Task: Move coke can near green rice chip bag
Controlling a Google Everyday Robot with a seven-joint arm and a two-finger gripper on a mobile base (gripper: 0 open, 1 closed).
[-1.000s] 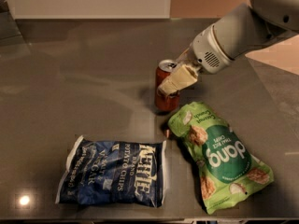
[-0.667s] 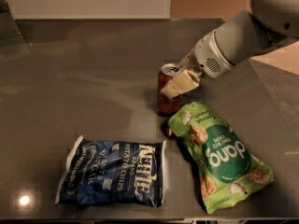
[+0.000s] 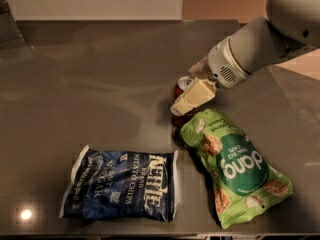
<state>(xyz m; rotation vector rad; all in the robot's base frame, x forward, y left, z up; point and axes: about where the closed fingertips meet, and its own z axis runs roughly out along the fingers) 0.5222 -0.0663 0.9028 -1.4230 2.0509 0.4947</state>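
Observation:
The coke can [image 3: 180, 90], red with a silver top, stands upright on the grey table [image 3: 100, 84], its base right at the top edge of the green rice chip bag [image 3: 235, 169]. The bag lies flat at the front right, its "dang" lettering upside down. My gripper [image 3: 190, 96] reaches in from the upper right and is open at the can. One cream finger [image 3: 196, 97] crosses the can's right side and hides part of it. The other finger shows beyond the can's top.
A dark blue Kettle chip bag [image 3: 122, 184] lies flat at the front left, a short gap from the green bag. My white arm [image 3: 250, 49] spans the upper right. A pale wall [image 3: 100, 1] borders the table's far edge.
The arm has come down and slightly toward the front. The can stays by the green bag's top edge, barely shifted. The bags have not moved.

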